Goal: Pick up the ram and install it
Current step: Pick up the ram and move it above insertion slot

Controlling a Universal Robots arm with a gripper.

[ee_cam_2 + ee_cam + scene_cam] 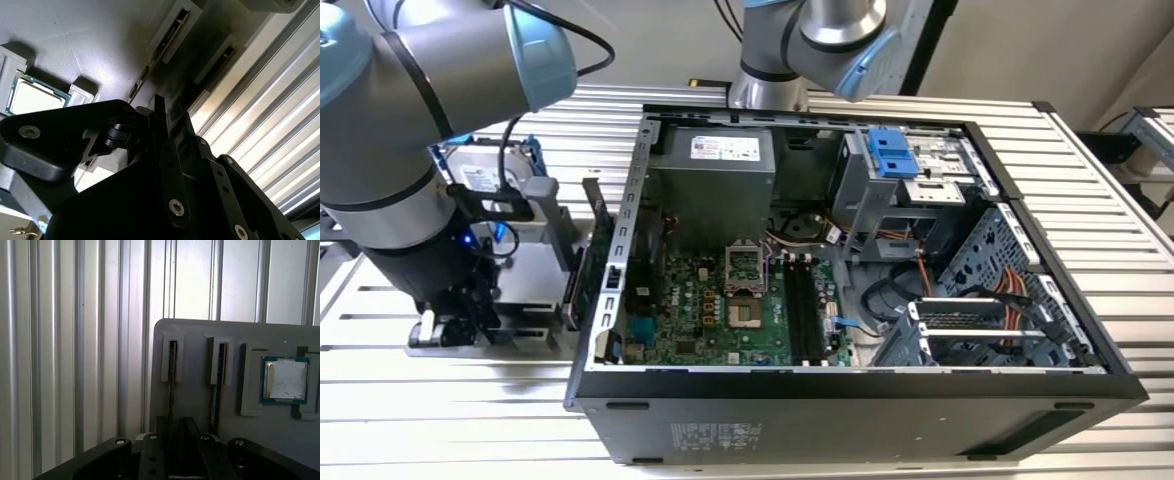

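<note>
First wrist view: how did the gripper [175, 424] look?

Your gripper was matte black metal studded with round bolt heads. Its two flat fingers [161, 427] stood parted and held nothing.

And the ram [172, 372]?

Your ram was a thin dark stick standing on edge in a raised slot of a dull grey tray [200, 335]. It ran straight into the gap between those fingers, closer to one of them. You could not tell whether it touched.

What lay around it?

A second stick [216, 385] stood in the neighbouring slot, just beside yours. Further along the tray, a square silver processor [285, 380] with a green rim sat in its own pocket. Under the tray ran the ribbed aluminium table [75, 340].

And in the exterior view?

Your grey arm [400, 150] reached down at the exterior view's left. The open black computer case [854, 400] stood beside it, with the case wall between you and the green motherboard [707, 300].
</note>
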